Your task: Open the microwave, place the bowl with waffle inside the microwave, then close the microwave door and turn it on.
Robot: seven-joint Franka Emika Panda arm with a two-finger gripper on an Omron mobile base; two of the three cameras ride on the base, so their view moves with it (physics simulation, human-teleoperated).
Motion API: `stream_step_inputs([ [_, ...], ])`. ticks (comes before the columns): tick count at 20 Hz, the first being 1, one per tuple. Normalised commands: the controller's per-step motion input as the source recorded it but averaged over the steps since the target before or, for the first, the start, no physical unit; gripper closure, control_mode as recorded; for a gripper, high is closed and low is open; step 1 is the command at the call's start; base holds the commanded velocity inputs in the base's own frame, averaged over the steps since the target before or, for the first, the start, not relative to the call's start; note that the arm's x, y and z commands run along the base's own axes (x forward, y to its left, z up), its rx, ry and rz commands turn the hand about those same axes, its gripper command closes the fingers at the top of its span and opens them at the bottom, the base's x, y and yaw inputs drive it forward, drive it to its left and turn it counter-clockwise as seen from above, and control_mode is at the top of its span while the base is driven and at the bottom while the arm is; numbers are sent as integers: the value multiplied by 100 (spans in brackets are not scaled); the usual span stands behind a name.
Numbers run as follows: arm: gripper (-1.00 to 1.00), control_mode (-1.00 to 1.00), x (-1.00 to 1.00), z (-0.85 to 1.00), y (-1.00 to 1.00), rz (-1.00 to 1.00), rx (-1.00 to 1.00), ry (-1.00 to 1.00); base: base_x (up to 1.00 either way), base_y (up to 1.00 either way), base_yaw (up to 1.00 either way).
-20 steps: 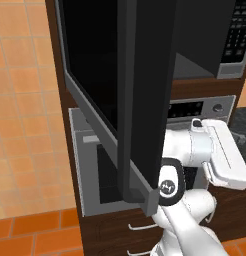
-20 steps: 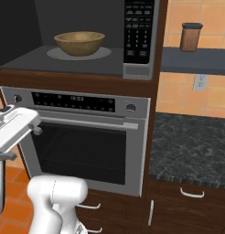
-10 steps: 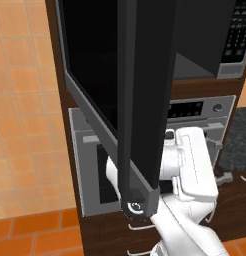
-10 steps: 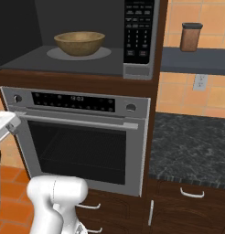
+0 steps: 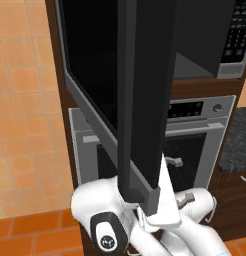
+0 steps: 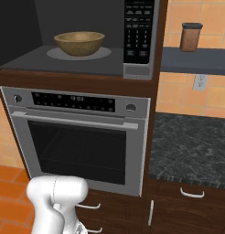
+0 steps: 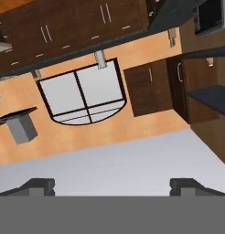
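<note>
The wide tan-brown speckled bowl (image 6: 79, 43) sits on the round grey turntable inside the steel-framed microwave (image 6: 141, 68); its contents cannot be seen. The black glass microwave door (image 5: 145, 95) stands swung wide open. The tool (image 7: 112, 185) has its dark fingertips (image 7: 39, 184) spread wide, holding nothing.

Glossy white arm (image 5: 160, 230) fills the lower frame, rounded shells throughout. Black round joint cap (image 5: 108, 237) with a white logo, lower left. Two small dark claw (image 7: 115, 186) fingertips (image 7: 37, 186), well apart.
</note>
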Motion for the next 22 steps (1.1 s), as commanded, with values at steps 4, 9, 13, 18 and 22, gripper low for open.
stream_step_inputs([
  [4, -100, -100, 0, -42, 59, 23, -2, 5, 0, 0, 0],
  [9, -100, -100, 21, -52, 46, 21, 0, 7, 0, 0, 0],
  [13, -100, -100, 54, -46, 25, 18, 0, 7, 0, 0, 0],
  [18, -100, -100, 53, -29, 50, 9, 8, 16, 0, 0, 0],
  [22, -100, -100, 19, -41, 77, 7, 4, 10, 0, 0, 0],
])
